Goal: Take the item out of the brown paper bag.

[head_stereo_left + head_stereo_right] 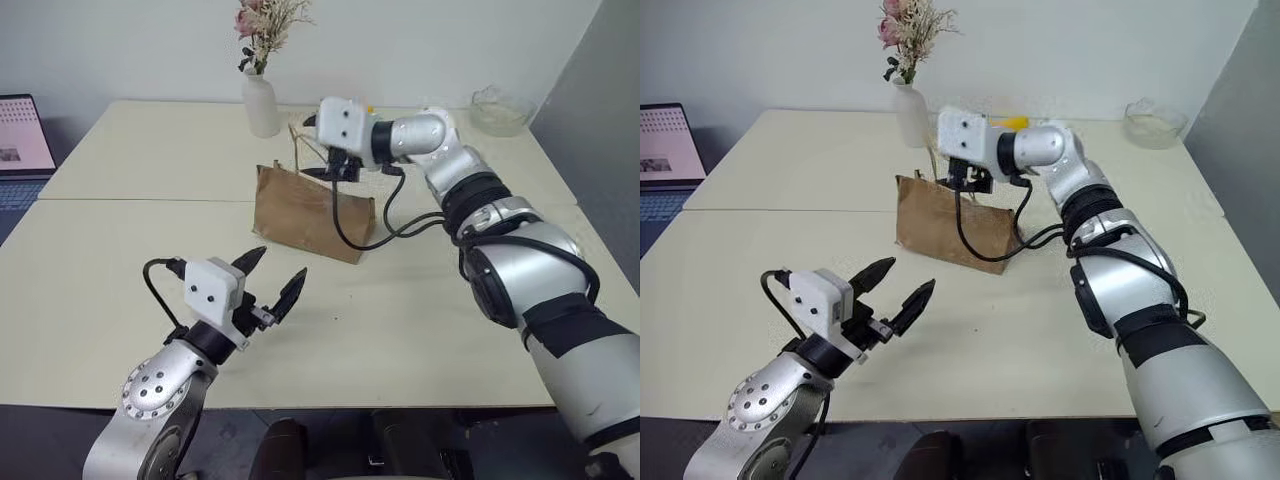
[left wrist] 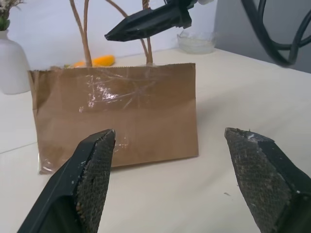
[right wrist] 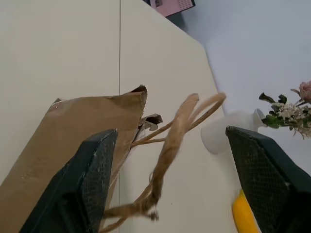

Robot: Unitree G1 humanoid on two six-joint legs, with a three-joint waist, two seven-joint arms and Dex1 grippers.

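The brown paper bag stands upright in the middle of the table, its tan loop handles sticking up. My right gripper hovers at the bag's top edge. It is open, and the handles hang loose between its fingers without touching them. One of its black fingers shows above the bag in the left wrist view. My left gripper is open and empty, low over the table's near side and facing the bag's front. The item is hidden.
A white vase with dried flowers stands behind the bag. A long yellow banana lies beyond the bag's top. A glass bowl sits at the far right corner, and a laptop is off the table's left edge.
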